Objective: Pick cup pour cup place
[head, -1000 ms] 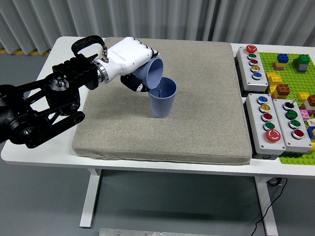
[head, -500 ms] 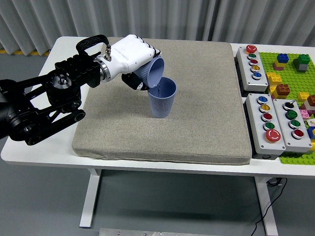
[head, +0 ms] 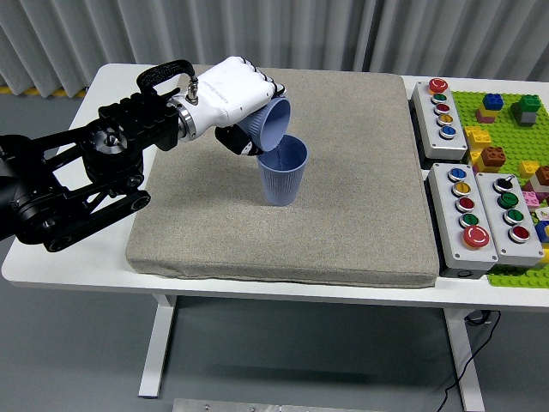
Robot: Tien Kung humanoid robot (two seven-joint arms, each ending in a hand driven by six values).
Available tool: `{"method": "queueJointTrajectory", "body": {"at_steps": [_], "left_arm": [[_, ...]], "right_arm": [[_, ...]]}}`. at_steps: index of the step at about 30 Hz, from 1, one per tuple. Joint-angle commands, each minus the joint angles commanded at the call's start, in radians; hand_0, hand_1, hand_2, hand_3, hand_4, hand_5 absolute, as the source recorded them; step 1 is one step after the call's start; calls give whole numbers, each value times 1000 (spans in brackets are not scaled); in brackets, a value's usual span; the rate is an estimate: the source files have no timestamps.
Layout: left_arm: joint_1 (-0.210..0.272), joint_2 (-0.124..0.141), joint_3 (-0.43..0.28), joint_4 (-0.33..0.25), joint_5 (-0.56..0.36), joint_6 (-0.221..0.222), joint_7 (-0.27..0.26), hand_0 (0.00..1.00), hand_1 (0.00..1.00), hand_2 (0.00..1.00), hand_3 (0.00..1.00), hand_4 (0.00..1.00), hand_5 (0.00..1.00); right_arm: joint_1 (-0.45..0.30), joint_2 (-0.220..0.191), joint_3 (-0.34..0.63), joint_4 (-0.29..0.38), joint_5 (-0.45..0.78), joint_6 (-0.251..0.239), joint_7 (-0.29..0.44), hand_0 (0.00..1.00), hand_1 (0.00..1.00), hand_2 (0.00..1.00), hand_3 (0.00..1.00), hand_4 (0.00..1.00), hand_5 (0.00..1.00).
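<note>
Left hand point(head: 230, 94) clamped on tilted cup point(head: 267, 125), mouth right over standing cup point(head: 282, 169) on mat point(head: 343, 206). Risk: tilted rim bumps the other, tips it, or pour misses.

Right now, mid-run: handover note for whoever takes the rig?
Left hand: shut on the tilted cup, mouth down over the standing cup.
Right hand: not in view.
Standing cup upright on the grey mat, near its middle.
Done: pick; pour is under way.
Left: finish the pour, right the held cup, place it on the mat.
Button boxes and bricks sit to the right, untouched by the job.
</note>
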Motion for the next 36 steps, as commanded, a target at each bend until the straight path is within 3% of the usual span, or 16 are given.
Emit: {"method": "queueJointTrajectory", "body": {"at_steps": [18, 22, 26, 36], "left_arm": [[-11, -1, 4, -10, -1, 1, 6, 598, 520, 542, 566, 793, 260], [4, 0, -7, -2, -71, 25, 11, 598, 520, 541, 565, 793, 263], [43, -3, -59, 20, -212, 63, 2, 598, 520, 541, 565, 793, 263], [289, -77, -393, 60, -543, 180, -80, 600, 526, 545, 580, 792, 266]], "right_arm": [[3, -1, -1, 0, 5, 0, 1, 643, 600, 508, 576, 2, 2], [4, -1, -1, -1, 9, 0, 2, 642, 600, 508, 576, 2, 2], [4, 0, -1, -1, 8, 0, 3, 642, 600, 508, 576, 2, 2], [-7, 6, 14, -1, -13, 4, 3, 643, 600, 508, 576, 2, 2]]}}
